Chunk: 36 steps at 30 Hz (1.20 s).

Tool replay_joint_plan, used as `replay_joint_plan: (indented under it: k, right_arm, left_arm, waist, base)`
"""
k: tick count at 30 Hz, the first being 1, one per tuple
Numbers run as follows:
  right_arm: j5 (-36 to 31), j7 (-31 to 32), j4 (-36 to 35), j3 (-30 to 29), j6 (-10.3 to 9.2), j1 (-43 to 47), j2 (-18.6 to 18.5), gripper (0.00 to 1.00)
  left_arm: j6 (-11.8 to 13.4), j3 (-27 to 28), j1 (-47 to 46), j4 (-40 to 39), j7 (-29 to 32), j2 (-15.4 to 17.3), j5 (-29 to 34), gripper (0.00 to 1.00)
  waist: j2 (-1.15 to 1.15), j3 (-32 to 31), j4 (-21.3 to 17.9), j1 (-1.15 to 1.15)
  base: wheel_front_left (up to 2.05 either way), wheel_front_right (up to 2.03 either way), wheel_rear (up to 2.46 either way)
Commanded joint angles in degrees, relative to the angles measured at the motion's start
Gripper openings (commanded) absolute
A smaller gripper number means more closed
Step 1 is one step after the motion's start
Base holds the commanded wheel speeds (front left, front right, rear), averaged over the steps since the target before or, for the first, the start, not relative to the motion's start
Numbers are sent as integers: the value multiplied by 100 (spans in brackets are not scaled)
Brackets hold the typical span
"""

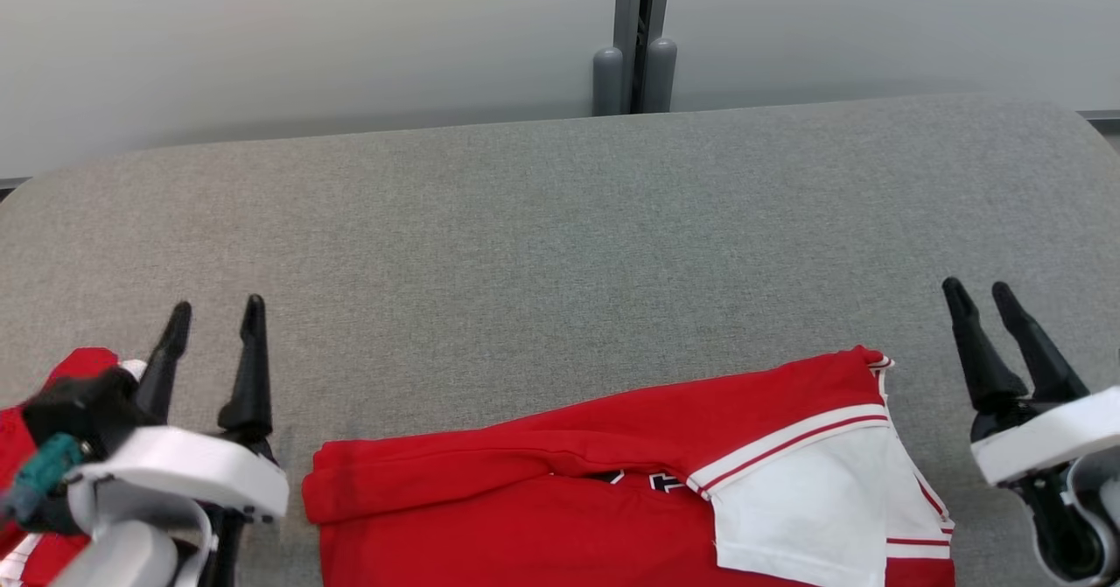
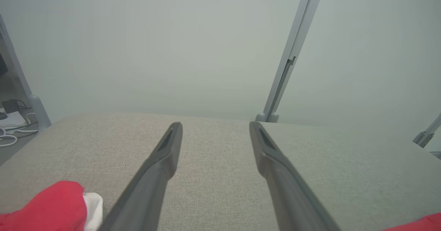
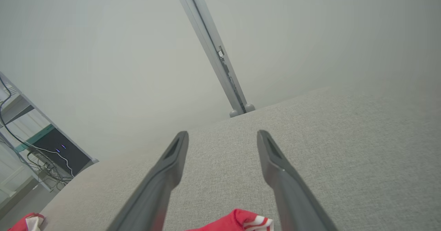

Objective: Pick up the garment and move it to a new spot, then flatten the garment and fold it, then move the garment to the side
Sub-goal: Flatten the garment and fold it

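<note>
Left gripper (image 1: pixel 218 304) and right gripper (image 1: pixel 976 287) stand wide (nothing held); each should pinch one end of the red jersey (image 1: pixel 525 526) at the near edge of the grey cushion (image 1: pixel 560 220).

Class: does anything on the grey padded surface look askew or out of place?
The red-and-white fabric garment lies askew: its folded top edge slants up to the right. More red cloth sits apart at the far left, beside the left gripper.

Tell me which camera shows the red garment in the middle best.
The head view: the garment lies folded on the grey surface, white sleeve on top. The right wrist view catches a striped corner, the left wrist view a red sliver at its lower right.
</note>
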Motion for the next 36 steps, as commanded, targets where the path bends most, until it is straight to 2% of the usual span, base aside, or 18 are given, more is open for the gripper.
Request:
replay_joint_plan:
  k: [1, 6, 11, 15, 25, 36]
  right_arm:
    - [-141, -27, -48, -90, 4, 130, 65, 100]
    - [-1104, -24, -119, -649, 4, 547, 504, 100]
    - [-1567, 106, 298, -556, 4, 725, 650, 100]
    - [-1614, 358, 523, -426, 4, 692, 658, 100]
    - [-1473, 1228, 1102, -130, 4, 411, 656, 100]
    - [-1190, 1947, 1647, -59, 4, 231, 667, 100]
  left_arm:
    - [-16, 63, 171, 6, -5, -76, 105, 100]
    - [-316, 778, 630, 86, -7, -711, 852, 100]
    - [-759, 1324, 955, 249, -8, -1345, 1428, 100]
    - [-1087, 1609, 1053, 417, -8, -1672, 1755, 100]
    - [-1621, 2004, 929, 749, -9, -2092, 2243, 100]
    - [-1903, 2182, 889, 940, -9, -2333, 2510, 100]
  waist:
    - [0, -3, 3, 0]
    - [0, 11, 22, 0]
    - [0, 33, 36, 0]
    - [0, 57, 51, 0]
    - [0, 82, 76, 0]
    - [0, 163, 198, 0]
  base:
    - [0, 0, 0]
    - [0, 0, 0]
    - [0, 0, 0]
    - [0, 0, 0]
    - [0, 0, 0]
    - [0, 0, 0]
